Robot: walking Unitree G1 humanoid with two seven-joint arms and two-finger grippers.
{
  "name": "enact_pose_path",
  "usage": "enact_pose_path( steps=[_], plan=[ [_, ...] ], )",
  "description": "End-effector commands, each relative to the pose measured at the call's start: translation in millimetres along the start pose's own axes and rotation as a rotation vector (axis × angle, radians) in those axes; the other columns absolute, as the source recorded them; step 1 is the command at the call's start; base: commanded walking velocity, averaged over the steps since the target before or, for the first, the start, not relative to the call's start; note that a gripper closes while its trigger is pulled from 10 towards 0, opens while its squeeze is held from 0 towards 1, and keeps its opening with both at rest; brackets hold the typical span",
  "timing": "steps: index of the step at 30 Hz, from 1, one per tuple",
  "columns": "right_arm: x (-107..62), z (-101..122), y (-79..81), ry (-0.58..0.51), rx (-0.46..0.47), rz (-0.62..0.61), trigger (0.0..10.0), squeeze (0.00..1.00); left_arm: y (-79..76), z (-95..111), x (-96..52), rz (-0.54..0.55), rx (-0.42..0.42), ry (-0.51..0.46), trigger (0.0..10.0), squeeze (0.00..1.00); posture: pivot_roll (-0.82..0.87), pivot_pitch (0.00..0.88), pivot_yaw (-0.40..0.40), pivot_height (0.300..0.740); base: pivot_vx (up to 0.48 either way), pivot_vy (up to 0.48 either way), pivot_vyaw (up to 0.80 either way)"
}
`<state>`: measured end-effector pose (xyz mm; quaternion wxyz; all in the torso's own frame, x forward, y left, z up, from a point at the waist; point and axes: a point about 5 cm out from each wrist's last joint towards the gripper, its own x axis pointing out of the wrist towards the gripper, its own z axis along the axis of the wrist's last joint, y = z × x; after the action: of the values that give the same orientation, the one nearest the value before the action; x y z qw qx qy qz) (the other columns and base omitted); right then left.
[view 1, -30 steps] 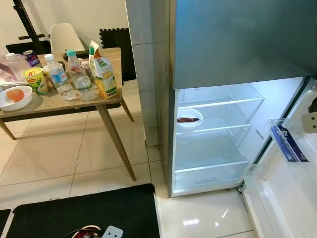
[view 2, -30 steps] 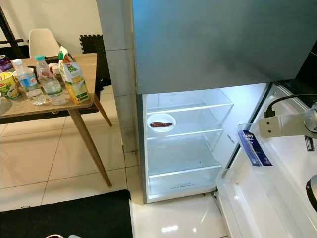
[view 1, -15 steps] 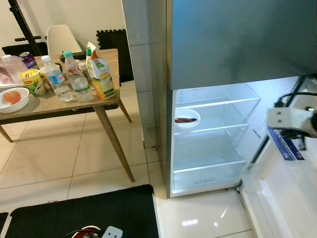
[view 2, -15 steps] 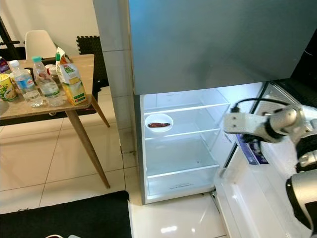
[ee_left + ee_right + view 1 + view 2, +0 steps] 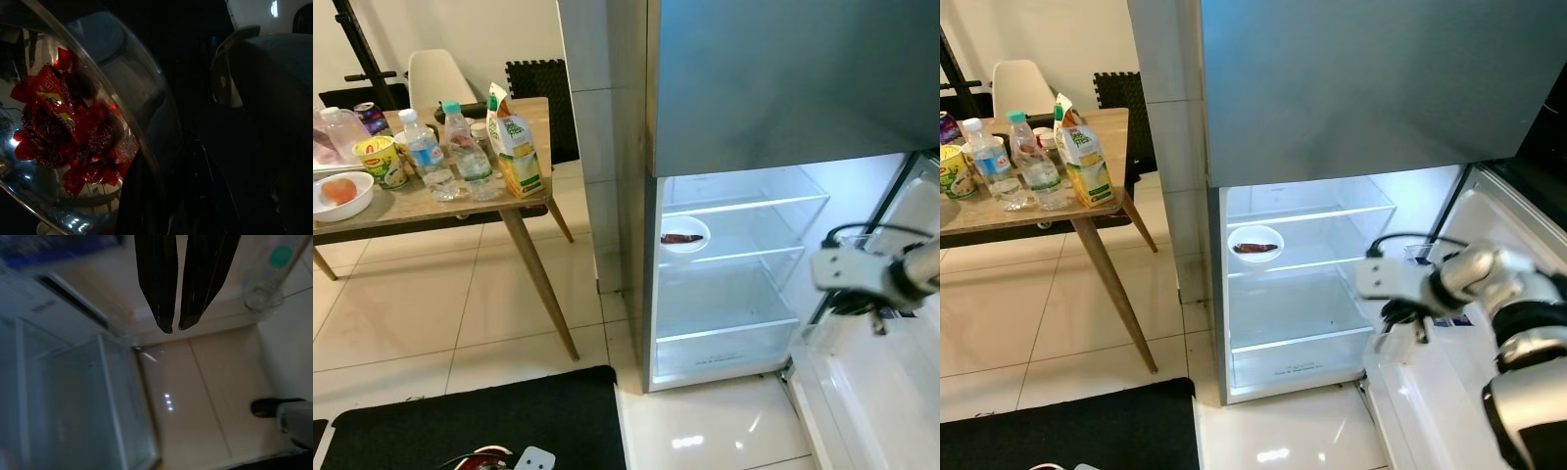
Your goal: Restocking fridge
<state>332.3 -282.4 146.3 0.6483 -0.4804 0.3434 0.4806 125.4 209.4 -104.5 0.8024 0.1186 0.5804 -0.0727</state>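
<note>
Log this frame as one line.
stage: restocking fridge | fridge: open | right claw: shut, empty, beside door | left claw: holding bowl of red candies | table: drinks waiting

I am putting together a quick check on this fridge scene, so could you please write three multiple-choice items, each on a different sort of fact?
1. Where is the white bowl?
A. on a glass shelf inside the fridge
B. on the black mat
C. in the door rack

2. What colour are the sweet wrappers in the metal bowl?
A. green
B. red
C. white

3. How is the lower fridge door?
A. shut
B. removed
C. open

Answers:
1 A, it sits on a lit shelf of the fridge.
2 B, the left wrist view shows red wrappers.
3 C, it hangs open beside the right gripper.
</note>
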Motion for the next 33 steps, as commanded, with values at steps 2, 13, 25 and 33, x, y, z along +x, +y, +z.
enact_pose_path(
  steps=[2,13,25,33],
  plan=[
    [0.7,-1.5,-0.9,0.042,-0.009,-0.019,10.0,0.00,-6.6,-0.8,0.7,-0.021,-0.008,0.000,10.0,0.00,-0.09,0.000,-0.018,0.740,0.000,0.000,0.00],
    [26.9,-20.7,13.2,0.203,0.075,-0.119,10.0,0.00,-7.0,-1.0,0.8,-0.020,-0.002,0.001,10.0,0.00,-0.09,0.000,-0.018,0.740,0.000,0.000,0.00],
    [35.0,-35.1,20.3,0.265,0.166,-0.249,10.0,0.00,-7.3,-0.9,0.8,-0.020,-0.003,0.000,10.0,0.00,-0.09,0.000,-0.017,0.740,0.000,0.000,0.00],
    [17.9,-59.7,21.8,0.397,0.208,-0.341,10.0,0.00,-6.8,-1.1,0.8,-0.021,-0.007,0.002,10.0,0.00,-0.09,0.000,-0.017,0.740,0.000,0.000,0.00]
  ],
)
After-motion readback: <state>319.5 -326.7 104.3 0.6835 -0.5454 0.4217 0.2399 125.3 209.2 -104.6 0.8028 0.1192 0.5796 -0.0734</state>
